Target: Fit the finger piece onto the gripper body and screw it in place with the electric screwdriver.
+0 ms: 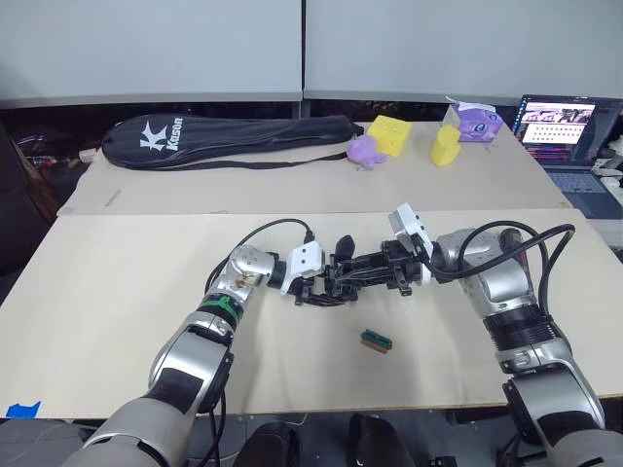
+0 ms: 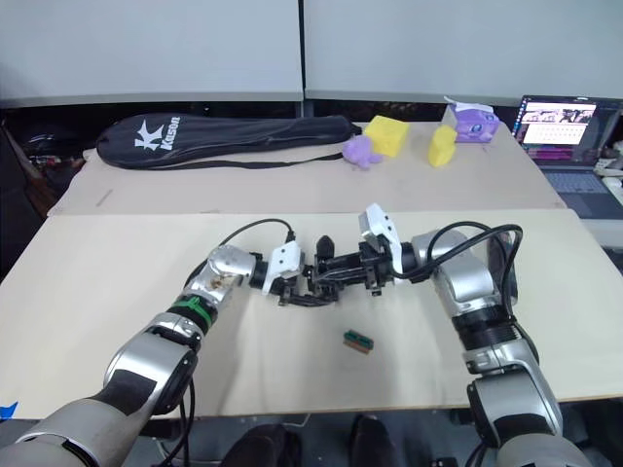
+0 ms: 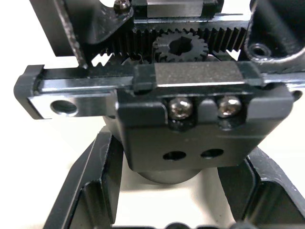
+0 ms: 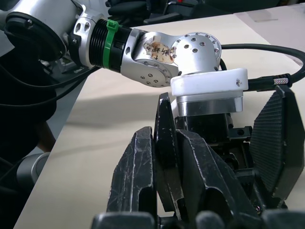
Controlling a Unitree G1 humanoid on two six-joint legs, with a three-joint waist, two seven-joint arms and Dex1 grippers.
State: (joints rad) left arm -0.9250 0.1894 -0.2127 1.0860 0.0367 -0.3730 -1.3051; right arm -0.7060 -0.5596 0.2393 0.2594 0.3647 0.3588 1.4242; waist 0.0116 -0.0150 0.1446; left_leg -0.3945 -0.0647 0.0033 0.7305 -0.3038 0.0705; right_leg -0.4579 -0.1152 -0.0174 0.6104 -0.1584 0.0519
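At mid-table the two grippers meet tip to tip. My left gripper (image 1: 317, 290) is shut on the gripper body (image 3: 190, 119), its fingers (image 3: 86, 191) clasping the round base. The body's toothed rack, gear and two screws face the left wrist camera. One pointed black finger (image 1: 344, 245) of the body sticks upward. My right gripper (image 1: 358, 272) is shut on a thin black wedge, the finger piece (image 4: 164, 119), held right against the gripper body (image 1: 334, 276). The electric screwdriver is out of view.
A tiny green-and-brown piece (image 1: 375, 341) lies on the table just in front of the grippers. On the back table are a black racket bag (image 1: 224, 136), yellow blocks (image 1: 389, 134), a purple toy (image 1: 364, 151) and a laptop (image 1: 565, 126) at the far right.
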